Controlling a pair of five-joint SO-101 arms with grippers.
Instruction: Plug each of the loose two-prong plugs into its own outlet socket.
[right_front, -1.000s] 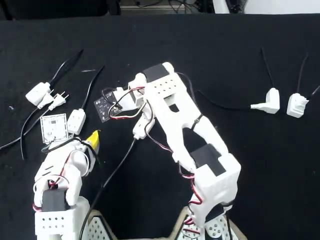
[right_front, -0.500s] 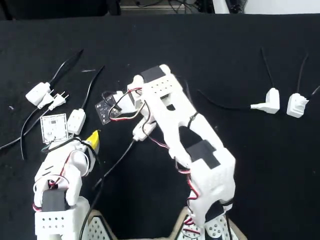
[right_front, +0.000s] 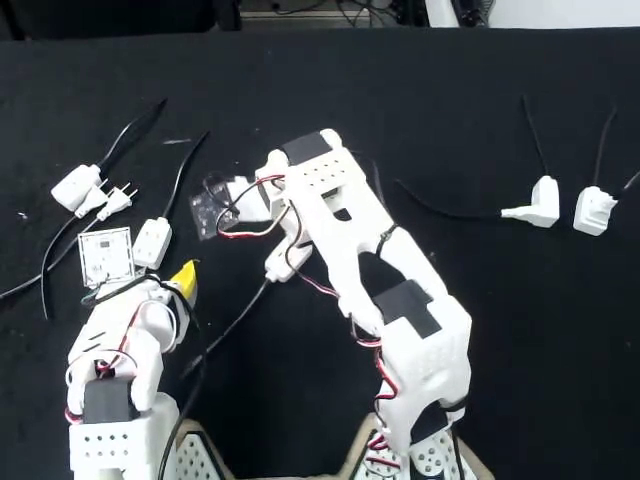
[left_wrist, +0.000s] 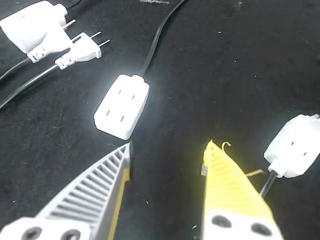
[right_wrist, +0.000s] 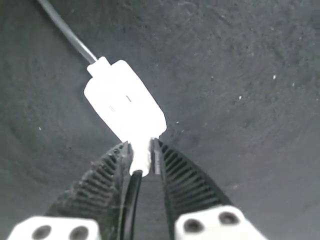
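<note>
On the table (right_front: 480, 100), your right arm (right_front: 340, 220) has swung a little toward the left-hand cluster over the last second, and its wrist end has gone with it. The second socket (right_front: 285, 258) under its forearm has slid slightly, along with its cord. Your left arm (right_front: 125, 350) has not moved.

The right claw (right_wrist: 141, 155) is clenched on the neck of the held plug (right_wrist: 142, 162), whose black cord runs back between the fingers. The plug's nose is against a corded white block (right_wrist: 125, 107), which lies on the cloth. You cannot tell from here whether the prongs are fully in. I read the shift as you pressing or lining up that joint, so check the seating before you let go.

The left claw (left_wrist: 168, 145) is released and holds nothing. It hangs just short of the socket (left_wrist: 121, 106), with the second socket (left_wrist: 292, 145) off to one side.

Two loose plugs lie untouched beside the adapter (right_front: 78, 185), near that socket. An angled plug (right_front: 540, 207) and a white piece (right_front: 597, 212) lie well apart on the far side, so most of the job remains.
</note>
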